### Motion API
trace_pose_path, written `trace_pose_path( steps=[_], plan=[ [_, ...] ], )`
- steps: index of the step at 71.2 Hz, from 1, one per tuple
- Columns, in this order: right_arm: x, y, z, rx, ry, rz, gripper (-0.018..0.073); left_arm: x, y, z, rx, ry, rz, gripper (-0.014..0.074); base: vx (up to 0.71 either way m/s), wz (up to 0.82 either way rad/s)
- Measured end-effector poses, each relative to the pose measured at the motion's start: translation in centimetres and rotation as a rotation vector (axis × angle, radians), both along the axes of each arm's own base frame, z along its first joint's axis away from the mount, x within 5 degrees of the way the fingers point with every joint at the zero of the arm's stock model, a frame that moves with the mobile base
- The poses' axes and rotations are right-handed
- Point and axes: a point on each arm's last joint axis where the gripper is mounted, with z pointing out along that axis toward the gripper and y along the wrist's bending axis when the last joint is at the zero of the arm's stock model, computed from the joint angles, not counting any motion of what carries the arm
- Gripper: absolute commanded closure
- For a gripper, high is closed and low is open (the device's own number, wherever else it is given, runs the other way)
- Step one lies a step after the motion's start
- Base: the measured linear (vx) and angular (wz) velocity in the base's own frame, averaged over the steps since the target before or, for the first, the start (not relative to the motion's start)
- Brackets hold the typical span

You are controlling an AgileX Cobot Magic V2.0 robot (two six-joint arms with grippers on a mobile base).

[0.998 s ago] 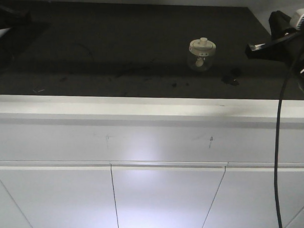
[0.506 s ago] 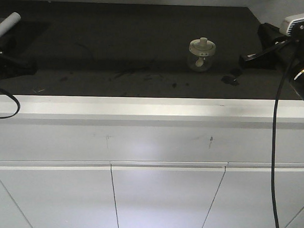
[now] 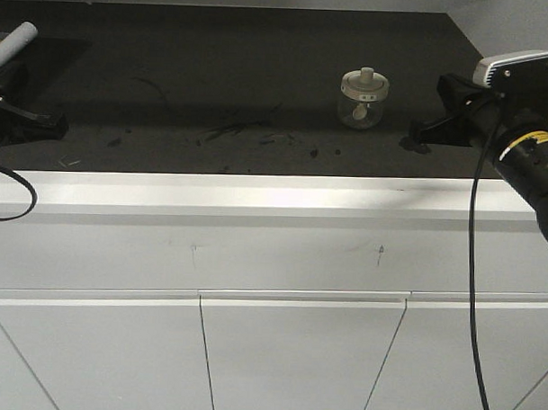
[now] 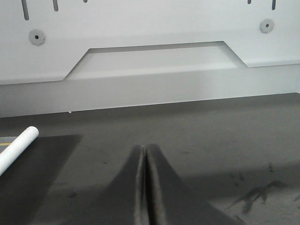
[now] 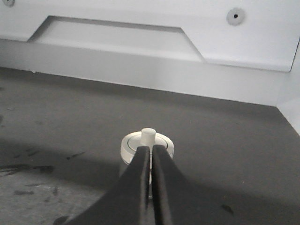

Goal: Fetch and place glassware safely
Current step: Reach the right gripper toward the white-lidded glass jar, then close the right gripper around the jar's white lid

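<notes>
Outwardly, from the front-facing view, the jar (image 3: 363, 98) stands upright on the dark matte counter (image 3: 216, 59), right of centre. Its long axis is vertical, with the knob pointing straight up. It is squat and rounded, of clear glass, capped by a cream-white round lid. The right arm (image 3: 520, 133) reaches in from the right. The right jaws are black, point left toward the jar and stop near it without touching. The left jaws sit at the far left edge, well apart from the jar, close to a white rod (image 3: 14, 45). Dark scuffs mark the counter top, and smooth white cabinet fronts (image 3: 296, 350) lie below it.

From the left wrist, the left jaws are pressed together with no gap and hold nothing. The white rod (image 4: 16, 147) lies to their left on the counter (image 4: 225, 136), and a white back panel (image 4: 154, 65) with a shallow recess rises behind.

From the right wrist, the right jaws are drawn together to a thin slit and grip nothing. The jar (image 5: 148, 136) stands just beyond their tips, dead ahead, its knob showing above them and its lid rim to either side.
</notes>
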Motion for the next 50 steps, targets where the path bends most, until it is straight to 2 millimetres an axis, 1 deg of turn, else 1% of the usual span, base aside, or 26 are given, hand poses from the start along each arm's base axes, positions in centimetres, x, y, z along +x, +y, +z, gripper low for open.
trace_pose_path(
  steps=[7, 11, 16, 20, 30, 34, 39, 50],
  plan=[
    [1.5, -0.1, 0.0, 0.006, 0.029, -0.017, 0.0472, 0.0, 0.0, 0.0, 0.000, 0.000, 0.000, 0.0603, 0.00, 0.00],
    [2.6, -0.2, 0.2, 0.016, 0.047, -0.030, 0.0413, 0.0, 0.0, 0.0, 0.000, 0.000, 0.000, 0.0603, 0.00, 0.00],
    [4.0, -0.3, 0.3, 0.019, 0.062, -0.045, 0.0330, 0.0, 0.0, 0.0, 0.000, 0.000, 0.000, 0.0603, 0.00, 0.00],
    [4.9, -0.3, 0.5, 0.017, 0.061, -0.051, 0.0248, 0.0, 0.0, 0.0, 0.000, 0.000, 0.000, 0.0603, 0.00, 0.00],
    [7.2, -0.3, 0.0, 0.019, 0.064, -0.057, 0.0078, 0.0, 0.0, 0.0, 0.000, 0.000, 0.000, 0.0603, 0.00, 0.00],
    [7.9, 0.1, -0.2, 0.018, 0.066, -0.054, 0.0036, 0.0, 0.0, 0.0, 0.000, 0.000, 0.000, 0.0603, 0.00, 0.00],
    [8.9, 0.5, -0.5, 0.014, 0.081, -0.052, 0.0008, 0.0, 0.0, 0.0, 0.000, 0.000, 0.000, 0.0603, 0.00, 0.00],
    [11.0, 2.8, -1.1, -0.003, 0.109, -0.030, 0.0003, 0.0, 0.0, 0.0, 0.000, 0.000, 0.000, 0.0603, 0.00, 0.00]
  ],
)
